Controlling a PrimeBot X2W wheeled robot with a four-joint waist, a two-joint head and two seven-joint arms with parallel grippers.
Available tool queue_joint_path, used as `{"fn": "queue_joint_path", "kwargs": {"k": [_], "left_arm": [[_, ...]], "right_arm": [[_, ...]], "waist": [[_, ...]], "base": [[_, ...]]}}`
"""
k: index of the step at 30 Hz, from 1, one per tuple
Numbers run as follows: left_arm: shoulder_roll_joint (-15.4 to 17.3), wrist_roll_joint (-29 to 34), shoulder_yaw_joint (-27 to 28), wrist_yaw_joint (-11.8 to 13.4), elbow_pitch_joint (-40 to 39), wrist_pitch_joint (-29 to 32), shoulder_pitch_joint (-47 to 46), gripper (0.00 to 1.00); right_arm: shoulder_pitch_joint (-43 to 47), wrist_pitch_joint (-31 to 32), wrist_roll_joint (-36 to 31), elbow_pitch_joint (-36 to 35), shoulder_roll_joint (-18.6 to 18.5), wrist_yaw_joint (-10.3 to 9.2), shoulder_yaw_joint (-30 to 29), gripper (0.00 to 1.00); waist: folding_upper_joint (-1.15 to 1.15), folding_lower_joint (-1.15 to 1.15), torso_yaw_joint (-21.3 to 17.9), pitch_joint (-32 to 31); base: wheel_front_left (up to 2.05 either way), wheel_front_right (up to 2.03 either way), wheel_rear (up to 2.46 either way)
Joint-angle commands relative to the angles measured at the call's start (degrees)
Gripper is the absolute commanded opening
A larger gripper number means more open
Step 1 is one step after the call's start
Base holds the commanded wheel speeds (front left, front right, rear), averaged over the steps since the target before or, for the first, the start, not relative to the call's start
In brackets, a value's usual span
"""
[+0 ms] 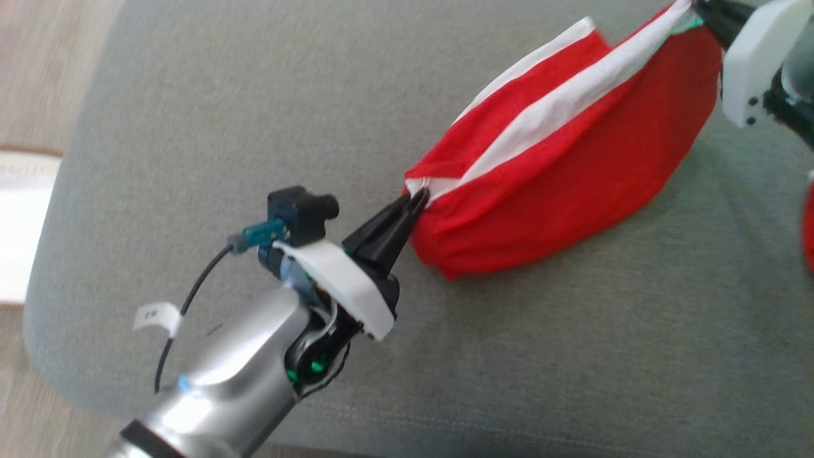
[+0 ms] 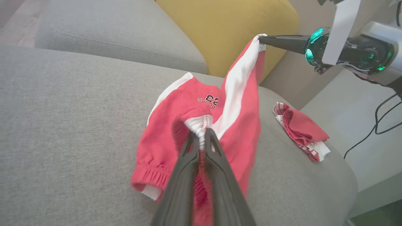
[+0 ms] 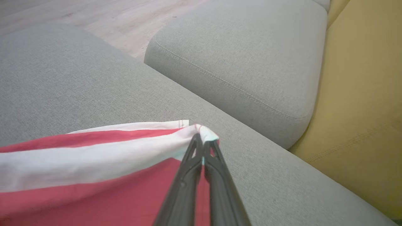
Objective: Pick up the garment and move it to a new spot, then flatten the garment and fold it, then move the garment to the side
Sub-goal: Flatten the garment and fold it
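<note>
L gripper (image 1: 418, 197) is clamped shut on the white elastic hem of the red garment (image 1: 559, 172); R gripper (image 3: 201, 138) is pinched shut on its white-striped corner at the opp. end. Cloth spans between both tips, belly sagging onto the grey seat cushion (image 1: 572, 356) below them: likely a two-point hold to tension the fabric so it lays flat. Other red bundle (image 2: 301, 128) lies well apart, R-gripper side.

right fingers (image 3: 192, 157) pinching garment (image 3: 94, 163) corner | above grey cushion (image 3: 78, 78)
</note>
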Motion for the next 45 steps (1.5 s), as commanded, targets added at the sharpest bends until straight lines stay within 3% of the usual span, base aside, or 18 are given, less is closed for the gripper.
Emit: {"fn": "queue_joint_path", "kwargs": {"k": [1, 17, 18, 19, 20, 21, 23, 24, 25, 26, 34, 39, 45], "left_arm": [[-0.03, 0.39, 2.77, -0.66, 0.03, -0.87, -3.12, 0.00], [-7.23, 2.15, 4.48, -2.88, 11.36, -2.14, -9.89, 0.00], [-7.45, 2.38, 4.60, -2.93, 11.69, -2.15, -10.12, 0.00], [-7.65, 2.60, 4.87, -2.98, 11.90, -2.16, -10.31, 0.00], [-7.83, 2.80, 5.18, -3.01, 12.10, -2.17, -10.43, 0.00], [-7.97, 2.99, 5.53, -3.04, 12.33, -2.17, -10.48, 0.00], [-8.06, 3.73, 6.17, -3.08, 13.04, -2.18, -10.43, 0.44], [-8.04, 4.17, 6.61, -3.09, 13.40, -2.18, -10.27, 0.78], [-8.04, 4.17, 6.61, -3.09, 13.40, -2.18, -10.27, 0.78], [-8.03, 4.53, 7.13, -3.10, 13.72, -2.18, -9.99, 1.00], [-6.28, 7.23, 15.49, -2.73, 13.31, -2.19, -5.83, 1.00], [-4.58, 10.40, 24.54, -1.19, 7.49, -2.19, -1.74, 1.00], [-5.56, 13.03, 35.44, 0.33, -0.80, -2.19, 2.83, 1.00]], "right_arm": [[-1.91, -0.65, -0.75, 0.20, 0.13, -0.05, 0.05, 0.00], [-8.88, -6.33, -2.20, 10.65, 4.10, -0.05, 4.43, 0.00], [-9.23, -6.95, -2.13, 11.45, 4.40, -0.05, 4.28, 0.08], [-9.59, -7.58, -2.16, 12.40, 4.70, -0.05, 4.06, 0.84], [-9.95, -8.26, -2.05, 13.51, 5.15, -0.05, 3.60, 1.00], [-10.26, -9.18, -1.79, 14.57, 5.72, -0.05, 2.97, 1.00], [-10.37, -10.52, -1.26, 16.19, 7.06, -0.05, 2.27, 1.00], [-10.33, -11.36, -1.23, 16.78, 7.55, -0.05, 2.19, 1.00], [-10.33, -11.36, -1.23, 16.78, 7.55, -0.05, 2.19, 1.00], [-10.19, -12.19, -1.20, 17.30, 7.92, -0.05, 2.17, 1.00], [-6.78, -20.19, 2.83, 18.12, 10.44, -0.05, -0.28, 1.00], [-4.96, -27.63, 4.10, 15.47, 11.80, -0.05, -1.93, 1.00], [1.01, -31.17, 8.11, 10.18, 12.60, -0.05, -6.18, 1.00]], "waist": [[0.00, -0.01, 2.22, 2.80], [0.00, -0.01, 5.51, 8.83], [0.00, -0.01, 5.53, 9.04], [0.00, -0.01, 5.53, 9.20], [0.00, -0.01, 5.49, 9.34], [0.00, -0.01, 5.40, 9.43], [0.00, -0.01, 5.07, 9.34], [0.00, -0.01, 4.80, 9.12], [0.00, -0.01, 4.80, 9.12], [0.00, -0.01, 4.55, 8.84], [0.00, -0.01, 0.78, 4.49], [0.00, -0.01, -2.53, 1.17], [0.00, -0.01, -5.84, -3.29]], "base": [[0.00, 0.00, 0.00], [0.00, 0.00, 0.00], [0.00, 0.00, 0.00], [0.00, 0.00, 0.00], [0.00, 0.00, 0.00], [0.00, 0.00, 0.00], [0.00, 0.00, 0.00], [0.00, 0.00, 0.00], [0.00, 0.00, 0.00], [0.00, 0.00, 0.00], [0.00, 0.00, 0.00], [0.00, 0.00, 0.00], [0.00, 0.00, 0.00]]}}
